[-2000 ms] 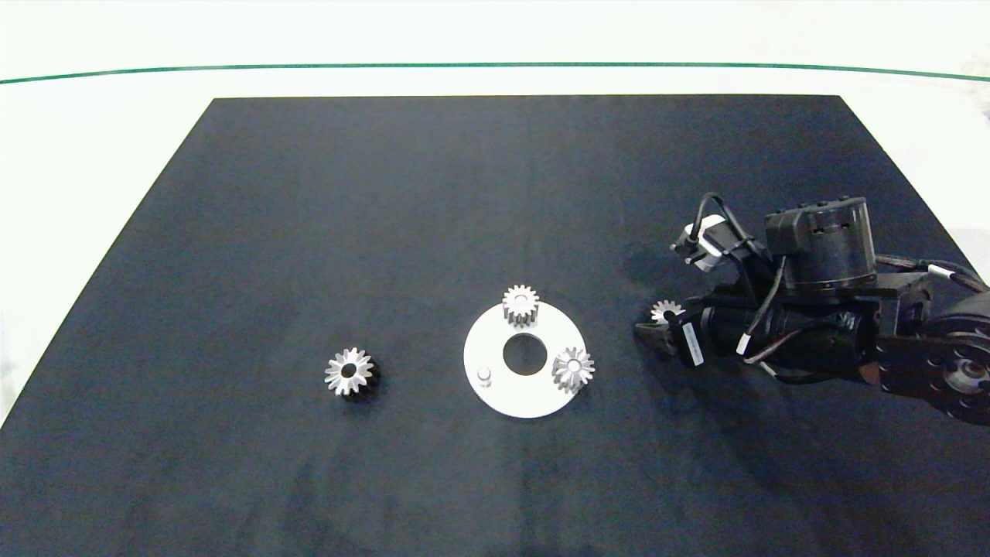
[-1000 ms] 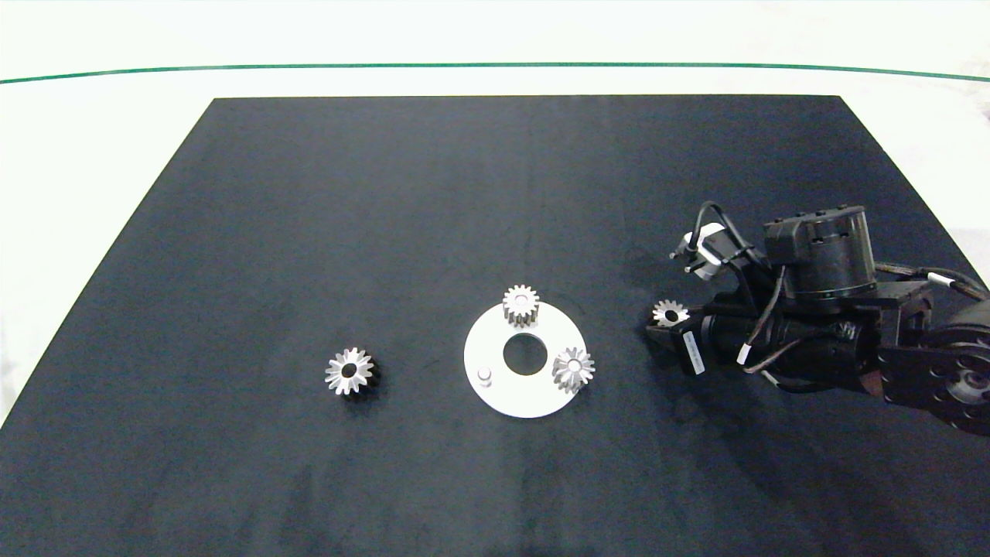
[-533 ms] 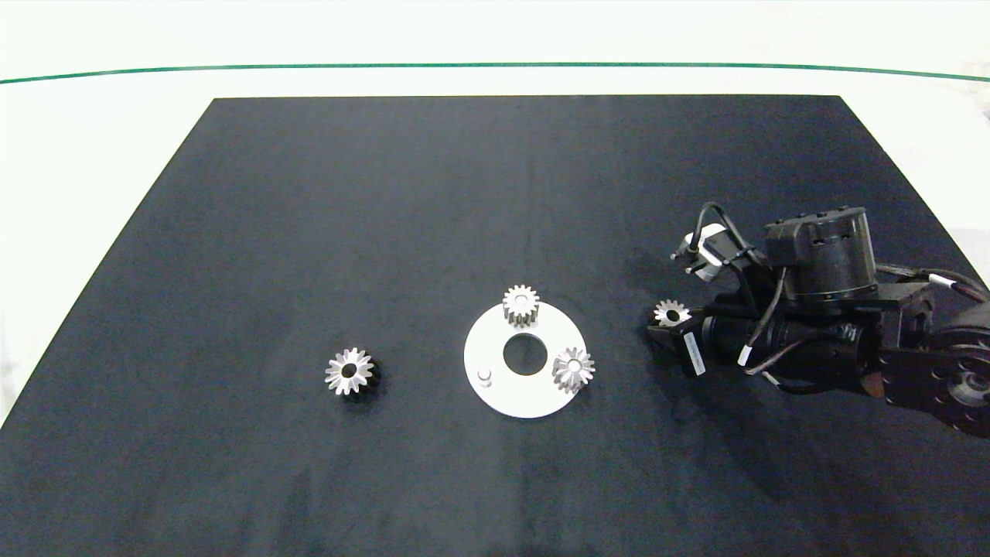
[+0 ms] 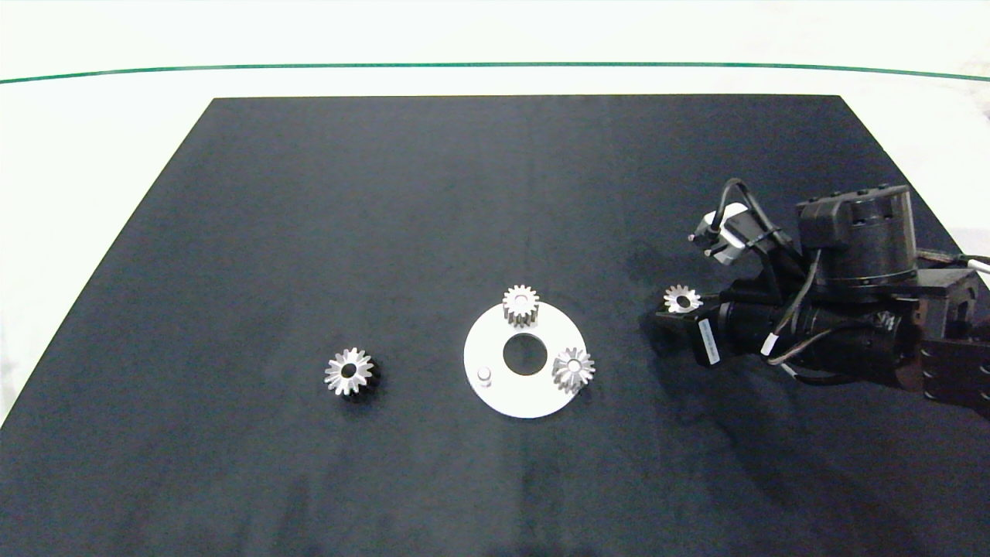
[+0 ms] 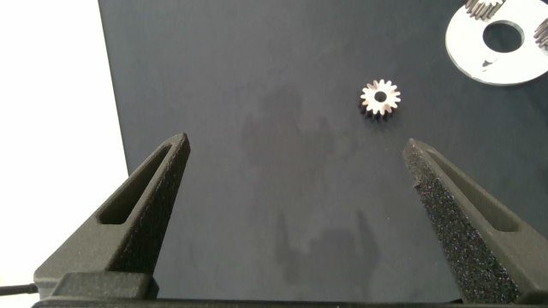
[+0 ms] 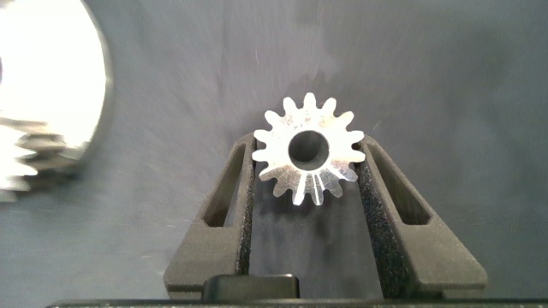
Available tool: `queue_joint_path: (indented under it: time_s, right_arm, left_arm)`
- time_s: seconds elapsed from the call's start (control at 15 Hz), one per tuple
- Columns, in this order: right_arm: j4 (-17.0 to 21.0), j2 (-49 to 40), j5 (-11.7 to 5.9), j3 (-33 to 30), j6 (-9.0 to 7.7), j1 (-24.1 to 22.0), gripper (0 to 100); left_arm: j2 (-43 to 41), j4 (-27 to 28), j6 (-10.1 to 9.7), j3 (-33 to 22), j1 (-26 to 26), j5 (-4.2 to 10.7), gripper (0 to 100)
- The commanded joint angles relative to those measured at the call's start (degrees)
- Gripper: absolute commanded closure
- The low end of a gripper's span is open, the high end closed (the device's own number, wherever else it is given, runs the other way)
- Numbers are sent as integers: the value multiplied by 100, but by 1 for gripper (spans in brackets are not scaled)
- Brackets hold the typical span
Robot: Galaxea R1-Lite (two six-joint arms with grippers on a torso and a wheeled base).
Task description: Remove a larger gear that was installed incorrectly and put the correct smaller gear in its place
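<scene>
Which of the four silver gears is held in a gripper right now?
The small silver gear clamped in the right gripper, right of the white disc; the other three rest untouched.

- We see a black mat covering most of the white table.
- A thin green line runs across the table beyond the mat.
- A white round disc with a centre hole lies on the mat (also in the left wrist view).
- A drum-like straight-toothed gear stands on the disc's far edge.
- A short bare peg stands on the disc's near left part.
- We note another gear on the disc's right edge.
</scene>
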Motion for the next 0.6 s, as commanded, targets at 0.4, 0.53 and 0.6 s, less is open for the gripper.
queue_joint_path:
  time_s: [0.4, 0.53, 0.6]
  right_arm:
    - [1833, -654, -286, -1666, -33, 1358, 78]
    - [1991, -487, -506, -1868, -33, 1911, 78]
    - [1991, -372, -568, -1885, -33, 2087, 78]
  left_arm:
    - [-685, 17, -1, -52, 265, 18, 0]
    - [-888, 8, 8, -122, 397, 36, 0]
    - [-976, 8, 8, -131, 511, 36, 0]
